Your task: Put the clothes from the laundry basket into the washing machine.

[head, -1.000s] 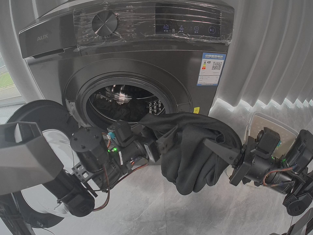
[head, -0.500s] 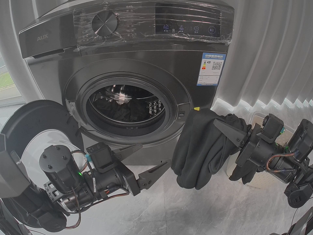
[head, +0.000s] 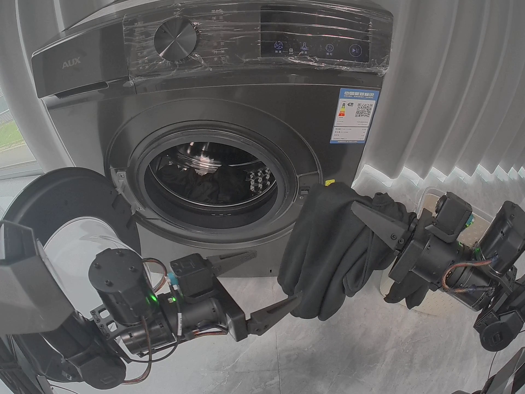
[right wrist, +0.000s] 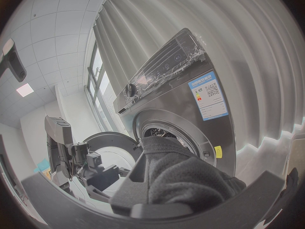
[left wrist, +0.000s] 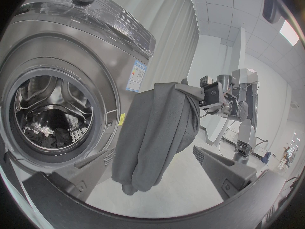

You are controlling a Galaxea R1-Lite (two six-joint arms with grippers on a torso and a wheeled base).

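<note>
A dark grey garment (head: 328, 247) hangs from my right gripper (head: 358, 212), which is shut on its top fold, to the right of the washing machine's round opening (head: 210, 176). Its hem dangles above the floor. My left gripper (head: 278, 276) is open, low and in front of the machine, its lower fingertip (head: 295, 300) at the garment's hem. In the left wrist view the garment (left wrist: 155, 134) hangs between the spread fingers (left wrist: 222, 167). Dark clothes (head: 202, 188) lie inside the drum. The pale laundry basket (head: 432, 203) stands on the floor behind my right arm.
The machine's round door (head: 60, 209) is swung open to the left, behind my left arm. White curtains (head: 454, 83) hang behind and to the right of the machine. Grey tiled floor (head: 339, 351) lies in front.
My left gripper let go of the garment at the drum opening, dropped back low, then came right to its hem. My right gripper carried the garment to the right, then slightly back left.
</note>
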